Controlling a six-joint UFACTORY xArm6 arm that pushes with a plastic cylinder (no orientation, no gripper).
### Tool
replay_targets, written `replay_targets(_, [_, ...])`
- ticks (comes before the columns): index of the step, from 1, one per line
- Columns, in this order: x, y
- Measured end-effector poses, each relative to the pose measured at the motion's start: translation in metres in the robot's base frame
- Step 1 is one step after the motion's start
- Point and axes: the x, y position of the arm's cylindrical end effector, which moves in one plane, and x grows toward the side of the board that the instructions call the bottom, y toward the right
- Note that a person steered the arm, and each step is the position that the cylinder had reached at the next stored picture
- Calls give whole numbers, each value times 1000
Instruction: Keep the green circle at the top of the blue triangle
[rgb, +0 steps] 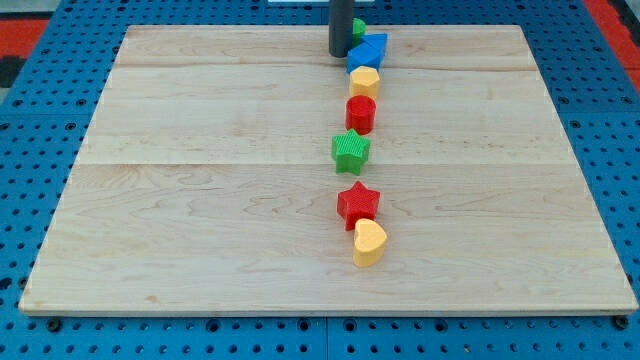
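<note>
The green circle (358, 28) sits near the board's top edge, partly hidden behind my rod. The blue triangle (368, 52) lies just below and right of it, touching it. My tip (341, 53) rests on the board at the left side of the blue cube, just below-left of the green circle.
A line of blocks runs down from the blue cube: a yellow block (365, 81), a red block (361, 113), a green star (351, 151), a red star (358, 204) and a yellow heart (369, 242). The wooden board (200, 200) lies on a blue pegboard.
</note>
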Motion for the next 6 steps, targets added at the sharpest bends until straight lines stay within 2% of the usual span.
replay_targets(1, [0,-51])
replay_targets(6, [-27,-9])
